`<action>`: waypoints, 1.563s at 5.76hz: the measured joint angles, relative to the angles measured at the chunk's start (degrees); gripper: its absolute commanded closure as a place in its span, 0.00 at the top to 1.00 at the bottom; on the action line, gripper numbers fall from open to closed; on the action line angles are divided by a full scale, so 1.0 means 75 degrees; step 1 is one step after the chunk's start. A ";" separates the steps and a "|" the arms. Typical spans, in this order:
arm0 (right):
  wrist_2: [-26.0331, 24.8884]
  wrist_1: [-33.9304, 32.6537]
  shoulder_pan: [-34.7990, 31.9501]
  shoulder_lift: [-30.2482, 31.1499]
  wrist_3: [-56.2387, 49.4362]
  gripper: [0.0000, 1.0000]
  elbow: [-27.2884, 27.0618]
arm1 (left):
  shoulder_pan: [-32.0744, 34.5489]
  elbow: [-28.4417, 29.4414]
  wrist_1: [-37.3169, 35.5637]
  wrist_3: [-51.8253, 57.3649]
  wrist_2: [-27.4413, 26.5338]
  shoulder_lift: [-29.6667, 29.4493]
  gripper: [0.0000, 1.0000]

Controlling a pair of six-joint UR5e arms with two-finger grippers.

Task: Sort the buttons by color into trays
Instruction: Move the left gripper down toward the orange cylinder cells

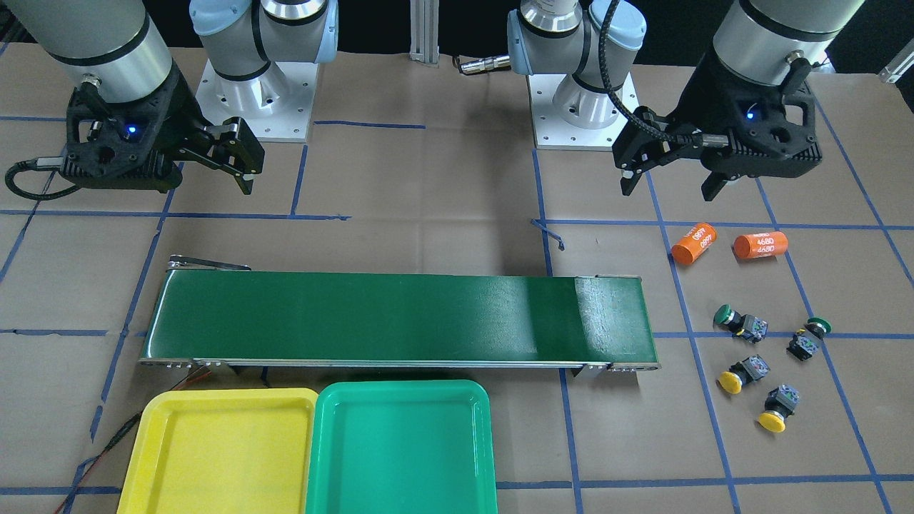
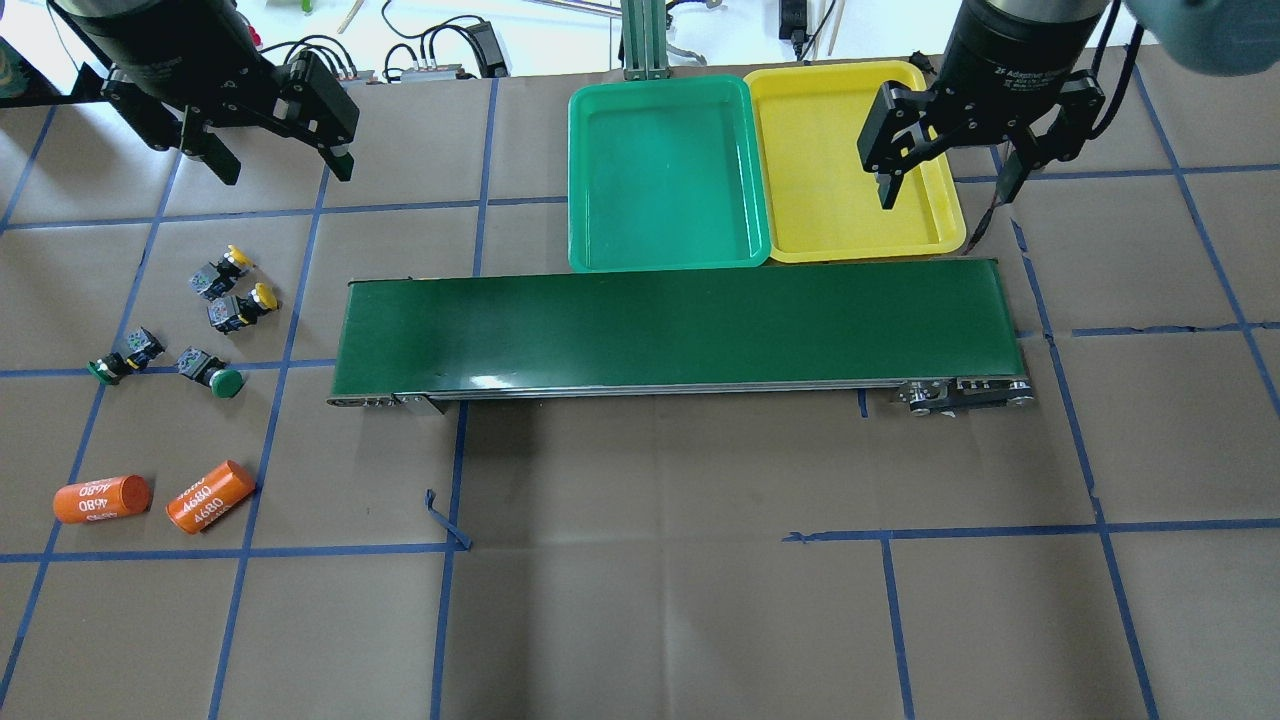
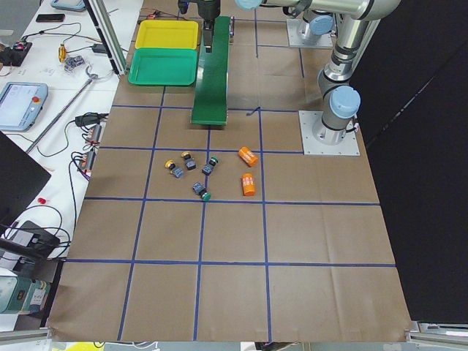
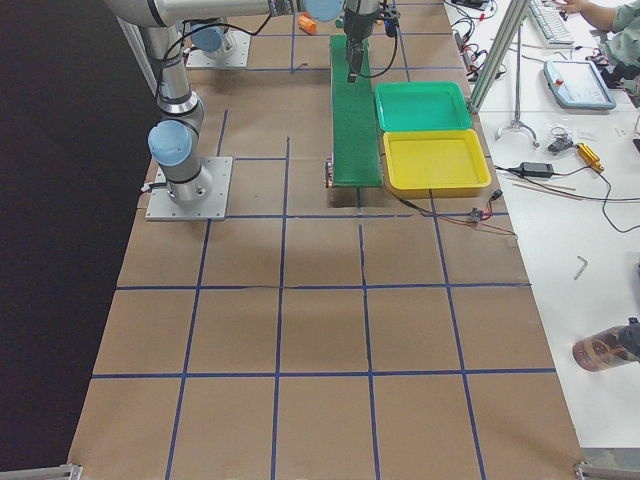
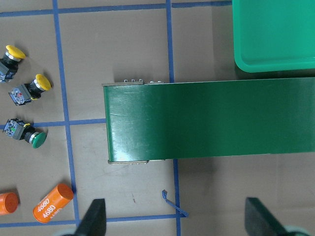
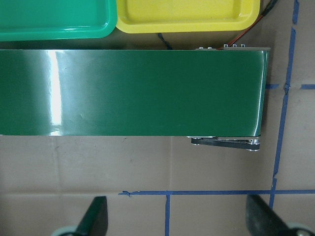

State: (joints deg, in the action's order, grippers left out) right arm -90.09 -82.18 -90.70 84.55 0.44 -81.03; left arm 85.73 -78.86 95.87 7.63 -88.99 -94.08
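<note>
Overhead exterior view: both arms hang above the table (image 2: pixel 640 600), one over each end of it.
Left gripper (image 2: pixel 285 168): fingers spread wide, nothing between them. It hovers over the left part of the table, on the robot's side of the buttons and not touching any of them.
Right gripper (image 2: pixel 948 190): fingers also spread wide and holding nothing. It hangs high near the right end of the conveyor belt (image 2: pixel 680 325).
Far yellow button (image 2: pixel 225 268): lies on its side on the brown paper, left of the belt's left end.
Near yellow button (image 2: pixel 240 308): just beside the first one, also on its side, cap pointing toward the belt.
Inner green button (image 2: pixel 212 372): a little closer to the robot than the yellow pair, lying on its side.
Outer green button (image 2: pixel 122 360): beside it, cap pointing the opposite way. All four buttons are well apart from the trays.
Green tray (image 2: pixel 660 170): beyond the belt, flat on the table.
Yellow tray (image 2: pixel 830 190): touching the green tray's right side.
Orange cylinders (image 2: pixel 100 498) (image 2: pixel 210 496): two, printed "4680", lying nearer to the robot than the buttons.
</note>
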 measured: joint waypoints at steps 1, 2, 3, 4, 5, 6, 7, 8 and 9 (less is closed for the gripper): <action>0.0000 0.0001 0.0000 0.0000 -0.0004 1.00 0.0000 | -0.0328 -0.0015 0.0044 0.0500 -0.0007 0.0058 0.98; 0.0000 0.0001 0.0000 0.0000 -0.0013 1.00 -0.0001 | -0.0885 -0.0144 0.0132 0.1342 0.0005 0.0198 0.98; 0.0003 -0.0003 -0.0010 0.0000 -0.0020 1.00 0.0000 | -0.1748 -0.0485 0.0290 0.2597 0.0016 0.0400 0.98; 0.0009 -0.0008 -0.0014 0.0000 -0.0023 1.00 -0.0001 | -0.2720 -0.0914 0.0418 0.4124 0.0025 0.0523 0.98; 0.0011 -0.0011 -0.0016 0.0000 -0.0023 1.00 0.0000 | -0.3548 -0.1479 0.0348 0.5817 0.0025 0.0568 0.97; 0.0008 -0.0011 -0.0021 0.0000 -0.0023 1.00 0.0000 | -0.3938 -0.2071 -0.0082 0.7080 -0.0008 0.0542 0.96; 0.0003 -0.0011 -0.0022 0.0000 -0.0023 1.00 0.0000 | -0.4082 -0.2685 -0.0795 0.8059 -0.0124 0.0487 0.97; 0.0001 -0.0011 -0.0023 0.0000 -0.0023 1.00 0.0000 | -0.4210 -0.3459 -0.1784 0.9134 -0.0241 0.0454 0.97; 0.0000 -0.0011 -0.0023 0.0000 -0.0024 1.00 0.0000 | -0.4306 -0.4313 -0.2855 1.0031 -0.0275 0.0463 0.97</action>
State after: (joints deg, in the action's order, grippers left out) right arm -90.09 -82.27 -90.88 84.55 0.26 -81.03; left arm 53.44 -111.21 74.46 82.86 -91.06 -90.60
